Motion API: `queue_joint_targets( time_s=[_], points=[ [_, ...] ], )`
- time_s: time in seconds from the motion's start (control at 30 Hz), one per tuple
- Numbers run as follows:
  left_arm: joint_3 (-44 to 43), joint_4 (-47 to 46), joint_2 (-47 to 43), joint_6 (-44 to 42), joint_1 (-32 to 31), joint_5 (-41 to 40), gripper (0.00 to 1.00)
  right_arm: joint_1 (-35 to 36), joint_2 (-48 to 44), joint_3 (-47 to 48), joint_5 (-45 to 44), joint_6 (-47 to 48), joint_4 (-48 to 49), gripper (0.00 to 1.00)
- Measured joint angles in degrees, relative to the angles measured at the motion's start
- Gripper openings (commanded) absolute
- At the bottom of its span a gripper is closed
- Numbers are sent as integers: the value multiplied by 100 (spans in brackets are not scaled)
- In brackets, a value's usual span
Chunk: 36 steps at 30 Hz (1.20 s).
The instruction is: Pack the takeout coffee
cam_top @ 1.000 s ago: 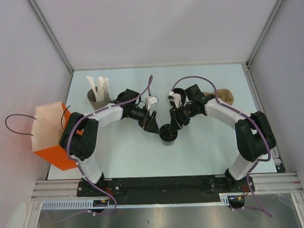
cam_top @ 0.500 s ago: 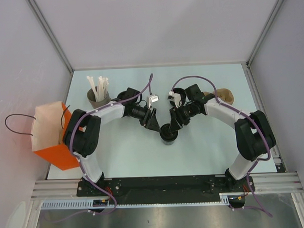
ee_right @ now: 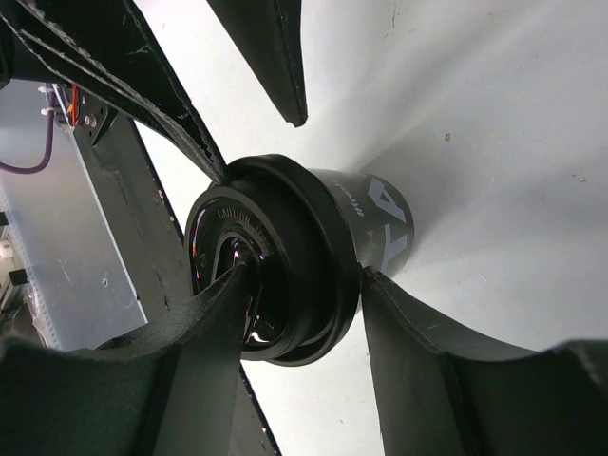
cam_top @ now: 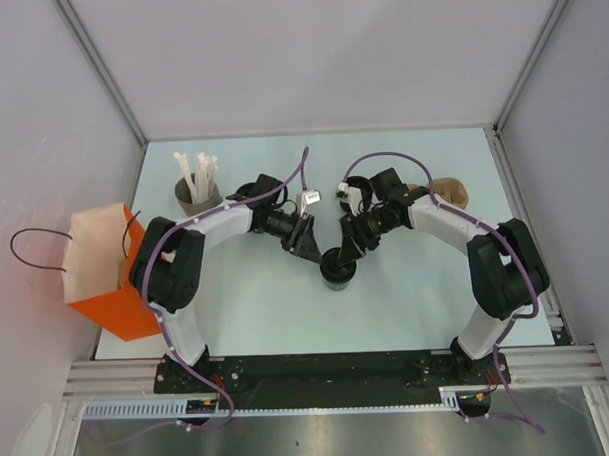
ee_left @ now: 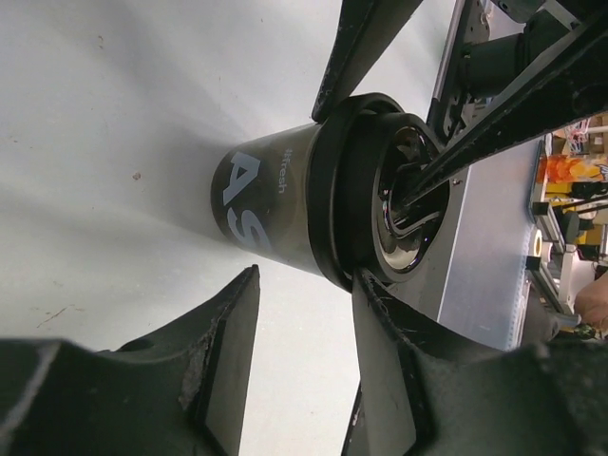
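The takeout coffee (cam_top: 337,271), a black tapered cup with a black lid, stands upright at the middle of the table. My right gripper (cam_top: 344,255) is shut on its top: in the right wrist view one finger (ee_right: 214,323) lies on the lid and the other (ee_right: 399,323) presses the cup (ee_right: 380,223) just under the lid's rim. My left gripper (cam_top: 308,248) is open just left of the cup. In the left wrist view its jaws (ee_left: 306,275) stand apart, one finger (ee_left: 380,323) touching the lid's rim of the cup (ee_left: 271,199).
A grey cup of white straws (cam_top: 196,192) stands at the back left. An orange and tan paper bag (cam_top: 106,275) sits at the table's left edge. A brown cardboard piece (cam_top: 449,193) lies behind the right arm.
My left gripper has crept a little toward the cup. The right gripper and the cup have stayed put.
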<state>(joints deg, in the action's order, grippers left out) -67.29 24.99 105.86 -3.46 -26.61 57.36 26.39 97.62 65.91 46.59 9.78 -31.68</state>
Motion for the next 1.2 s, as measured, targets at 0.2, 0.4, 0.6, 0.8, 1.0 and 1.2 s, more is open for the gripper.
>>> queue_joint_targets(
  time_s=[0.2,0.4,0.6,0.8,1.0,1.2],
  points=[
    [-232,328,142,4,-52,-52,46,-11,13,11,13,33,-37,53],
    [-249,315,155,-22,-46,-96,65,-20,22,20,28,57,-76,52],
    [-249,243,155,-105,15,-140,70,-35,42,35,59,79,-101,52],
    [-476,-35,210,-83,35,-146,70,-35,48,35,103,127,-98,52],
    [-656,-431,225,63,11,-42,68,-24,55,35,131,164,-59,52],
    [-656,-468,326,90,0,55,67,-24,59,35,136,168,-50,52]
  ],
)
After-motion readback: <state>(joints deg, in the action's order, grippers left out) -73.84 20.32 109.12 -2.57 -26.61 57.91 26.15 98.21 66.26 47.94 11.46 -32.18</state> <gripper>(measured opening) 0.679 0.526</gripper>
